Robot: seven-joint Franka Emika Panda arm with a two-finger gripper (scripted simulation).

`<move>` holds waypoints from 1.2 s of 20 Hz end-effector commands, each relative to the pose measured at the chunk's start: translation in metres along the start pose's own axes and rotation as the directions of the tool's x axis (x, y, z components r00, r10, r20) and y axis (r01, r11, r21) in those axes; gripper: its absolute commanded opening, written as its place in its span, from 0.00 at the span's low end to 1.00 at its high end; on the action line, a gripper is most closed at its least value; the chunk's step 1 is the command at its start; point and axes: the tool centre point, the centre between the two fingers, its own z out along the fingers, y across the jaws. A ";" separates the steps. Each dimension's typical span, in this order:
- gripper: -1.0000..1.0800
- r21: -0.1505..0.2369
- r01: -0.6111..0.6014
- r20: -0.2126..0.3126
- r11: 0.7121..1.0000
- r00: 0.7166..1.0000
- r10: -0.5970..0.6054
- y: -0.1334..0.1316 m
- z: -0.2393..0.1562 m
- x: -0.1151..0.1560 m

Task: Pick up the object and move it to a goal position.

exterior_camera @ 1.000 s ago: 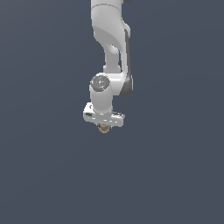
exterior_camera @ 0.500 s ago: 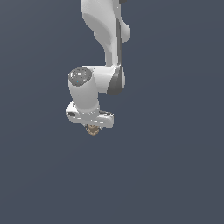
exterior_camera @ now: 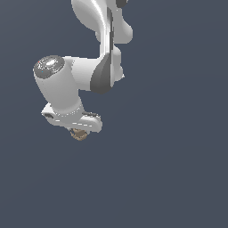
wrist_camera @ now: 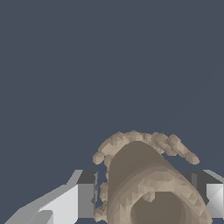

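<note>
The object [exterior_camera: 80,134] is a tiny tan-brown knobbly item, peeking out just below the white gripper [exterior_camera: 79,132] in the exterior view. The gripper hangs from the white arm, high against the plain dark background, toward the exterior view's left. In the wrist view the object [wrist_camera: 144,179] fills the space between the two fingers [wrist_camera: 85,194], which press on its sides. It has a rounded hollow body with lumpy edges. The gripper is shut on it and holds it in the air.
Only a plain dark grey-blue background shows around the arm [exterior_camera: 102,40] in both views. No other objects, edges or containers are visible.
The arm has swung toward the exterior view's left and nearer the camera, carrying the object with it. The grip on the object is unchanged.
</note>
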 end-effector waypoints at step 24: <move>0.00 0.000 0.001 0.002 1.000 1.000 -0.001 0.056 -0.073 0.072</move>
